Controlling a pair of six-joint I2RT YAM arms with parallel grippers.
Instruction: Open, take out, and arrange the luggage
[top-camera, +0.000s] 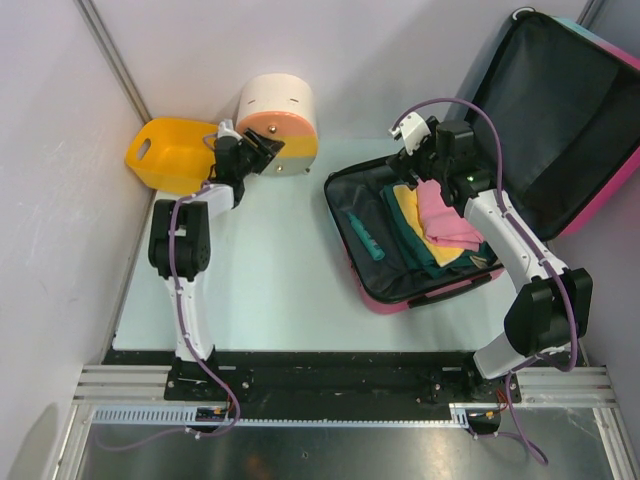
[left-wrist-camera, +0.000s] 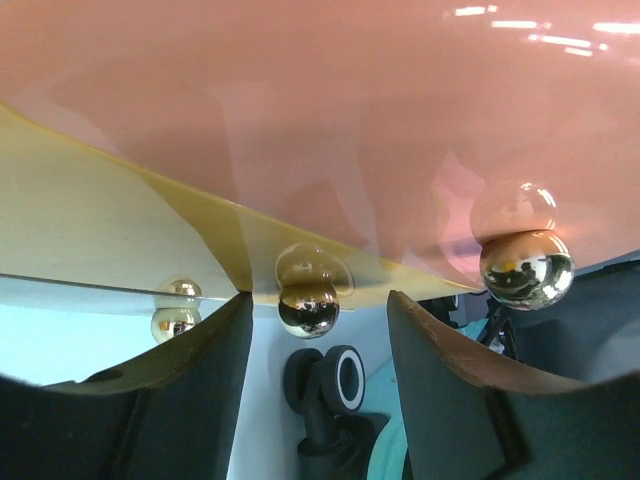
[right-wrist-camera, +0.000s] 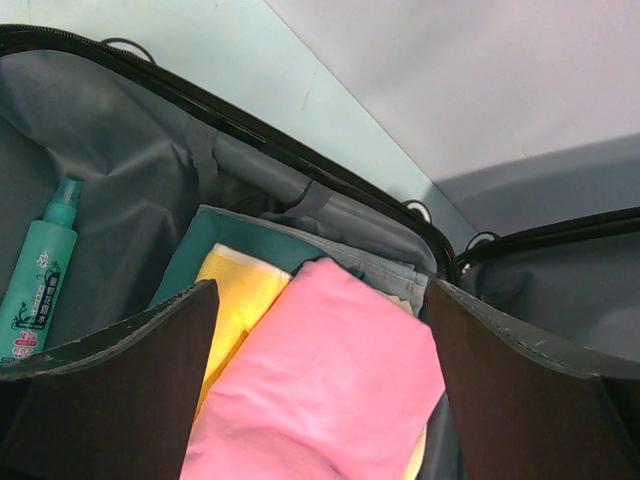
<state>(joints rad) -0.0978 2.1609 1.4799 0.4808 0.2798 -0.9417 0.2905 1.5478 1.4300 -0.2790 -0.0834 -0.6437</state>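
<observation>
Black fingers of my right claw (right-wrist-camera: 318, 300) stand wide apart with nothing between them, hanging just over a folded pink cloth (right-wrist-camera: 320, 380) that tops the stack inside the luggage (top-camera: 347, 203). That case lies on the right side of the tabletop (top-camera: 260, 280), already unzipped, its lid propped up toward the back corner. I judge the opening done and the taking out to be the step in hand. Under the pink cloth sit a yellow cloth (right-wrist-camera: 235, 290) and teal clothes (right-wrist-camera: 185, 265). A green spray bottle (right-wrist-camera: 40, 275) lies apart from them on the bare lining. Next I would lower that claw and pinch the pink cloth by one edge, taking that layer only.

On the other side, my left claw (left-wrist-camera: 318, 300) is up against the round drawer box (top-camera: 278, 122), beside the yellow basket (top-camera: 170, 152). Its fingers are apart on either side of a chrome knob (left-wrist-camera: 308, 305), touching it on neither side as far as I can see. Closing on that knob and pulling should open a drawer, I reckon.

As for writing, the bottle's label carries small print and a red patch, too small to read.
</observation>
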